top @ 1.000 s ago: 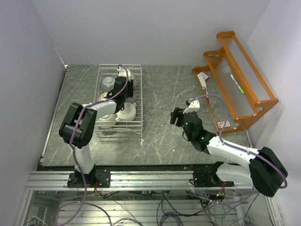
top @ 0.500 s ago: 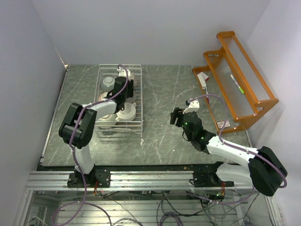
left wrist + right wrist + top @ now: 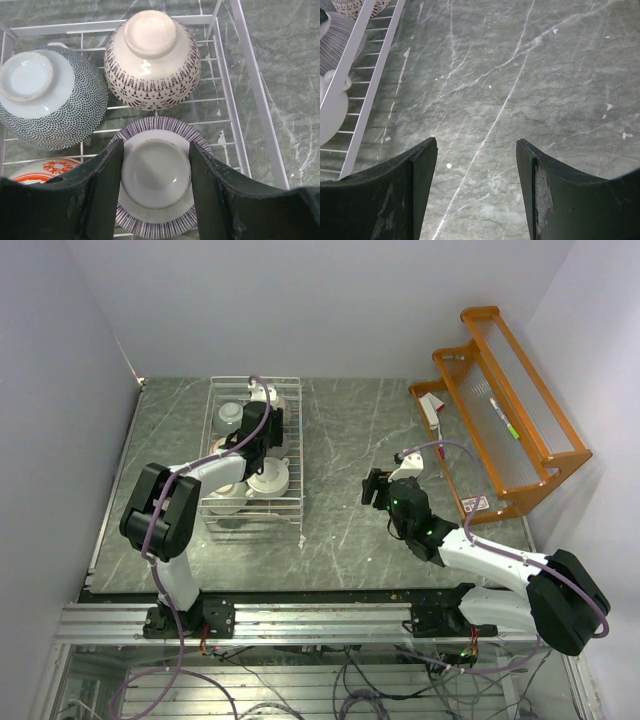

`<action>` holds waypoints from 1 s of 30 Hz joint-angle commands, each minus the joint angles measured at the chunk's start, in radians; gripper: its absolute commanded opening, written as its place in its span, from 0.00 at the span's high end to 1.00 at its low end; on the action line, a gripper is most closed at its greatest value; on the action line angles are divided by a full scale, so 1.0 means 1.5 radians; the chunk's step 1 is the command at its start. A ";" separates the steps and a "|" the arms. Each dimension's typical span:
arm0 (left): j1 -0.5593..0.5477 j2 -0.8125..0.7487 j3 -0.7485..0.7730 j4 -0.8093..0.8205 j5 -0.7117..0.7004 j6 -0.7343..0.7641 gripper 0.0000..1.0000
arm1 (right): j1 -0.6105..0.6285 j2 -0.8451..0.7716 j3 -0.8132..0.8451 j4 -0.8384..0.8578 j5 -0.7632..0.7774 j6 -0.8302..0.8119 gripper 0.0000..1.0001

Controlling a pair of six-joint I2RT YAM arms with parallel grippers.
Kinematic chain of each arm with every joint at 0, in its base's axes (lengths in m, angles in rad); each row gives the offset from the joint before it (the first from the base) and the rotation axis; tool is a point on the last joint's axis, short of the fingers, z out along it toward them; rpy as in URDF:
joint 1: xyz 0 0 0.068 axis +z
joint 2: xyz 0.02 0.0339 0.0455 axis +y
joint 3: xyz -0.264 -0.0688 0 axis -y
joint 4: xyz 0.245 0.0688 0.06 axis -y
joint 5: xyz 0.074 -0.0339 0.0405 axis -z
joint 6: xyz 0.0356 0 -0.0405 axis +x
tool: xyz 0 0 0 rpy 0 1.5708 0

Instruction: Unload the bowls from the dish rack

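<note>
While beside the dish rack's [image 3: 257, 97] wall, left tool [image 3: 156, 149] tight on striped bowl [image 3: 160, 127]; right tool [image 3: 476, 145] agape over table [image 3: 555, 75].

There is one white dish rack [image 3: 255, 379] at the far left. I count six bowls in it: the dotted bowl [image 3: 47, 97], the patterned bowl [image 3: 152, 60], the striped bowl [image 3: 155, 175], the red-marked bowl [image 3: 45, 167], the near right bowl [image 3: 270, 478] and the near left bowl [image 3: 225, 498]. There are two grippers, the left gripper [image 3: 155, 146] and the right gripper [image 3: 476, 145]. There is one orange shelf [image 3: 510, 410] at the far right, and one table [image 3: 350, 440].
</note>
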 commanded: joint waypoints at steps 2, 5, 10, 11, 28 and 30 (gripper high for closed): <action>0.003 -0.028 0.031 0.025 -0.047 0.013 0.93 | -0.003 0.009 0.019 0.016 0.002 0.004 0.36; 0.003 -0.025 0.046 0.018 -0.047 0.014 0.93 | -0.003 0.010 0.020 0.016 0.004 0.003 0.36; 0.003 -0.032 0.061 0.014 -0.051 0.018 0.93 | -0.005 0.011 0.020 0.017 0.003 0.004 0.36; 0.003 -0.033 0.064 0.013 -0.052 0.019 0.93 | -0.005 0.012 0.020 0.017 0.002 0.004 0.36; 0.003 -0.140 0.054 -0.010 0.007 -0.028 0.93 | -0.005 -0.010 0.017 0.009 -0.012 0.011 0.36; 0.004 -0.156 0.053 -0.019 0.018 -0.039 0.93 | -0.005 -0.013 0.016 0.008 -0.015 0.012 0.36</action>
